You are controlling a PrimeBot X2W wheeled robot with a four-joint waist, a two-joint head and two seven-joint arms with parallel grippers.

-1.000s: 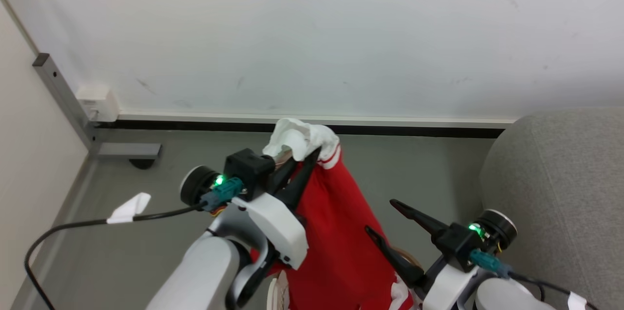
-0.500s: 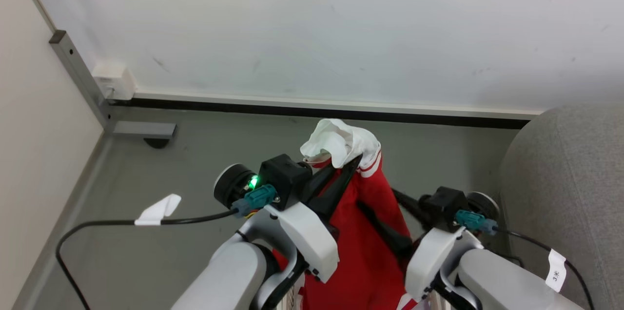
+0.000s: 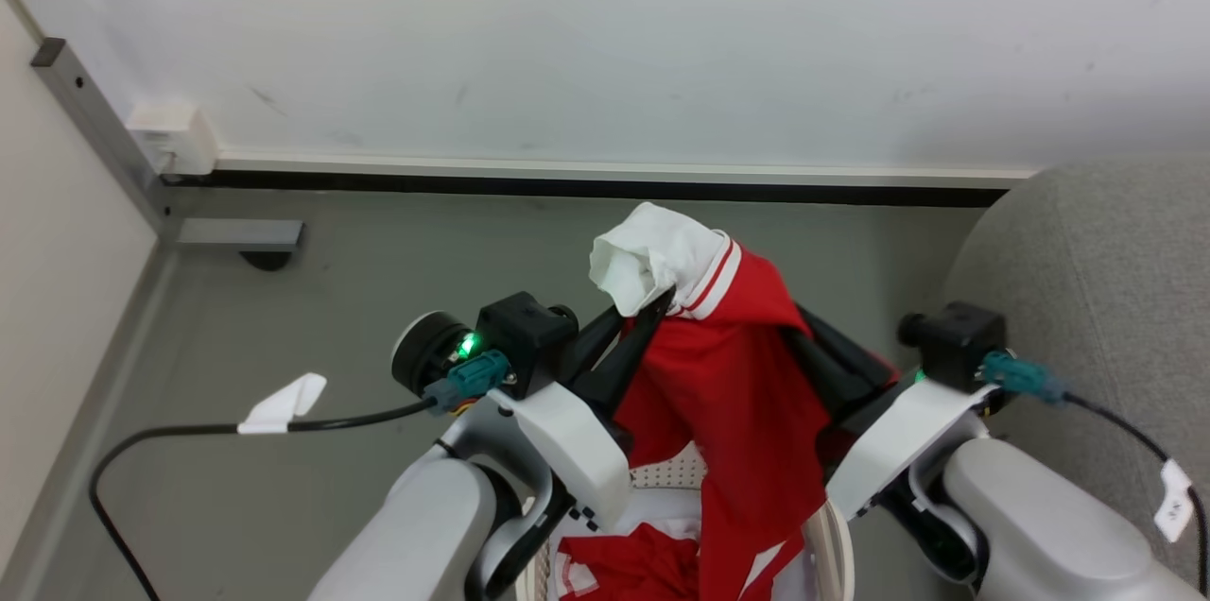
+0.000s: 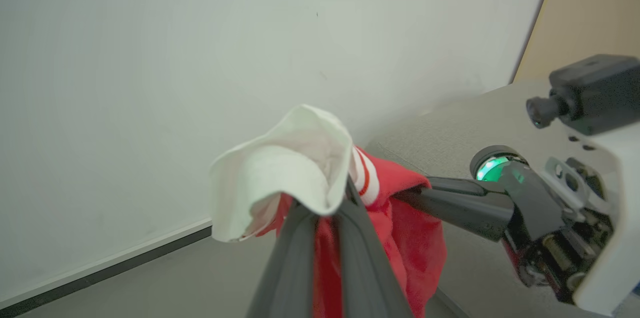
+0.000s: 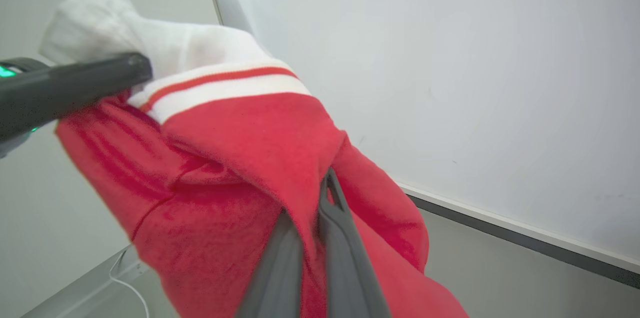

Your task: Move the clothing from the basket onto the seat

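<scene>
Both jaws pinching clothing (image 3: 728, 384), cable tag (image 3: 1172, 499) unreadable

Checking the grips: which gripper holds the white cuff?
The left gripper, at the white cuff; the right gripper pinches the garment on plain red.

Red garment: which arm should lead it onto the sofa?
Likely right: the right gripper is shut on the red garment nearest the sofa; the left gripper holds its white cuff farther away.
</scene>
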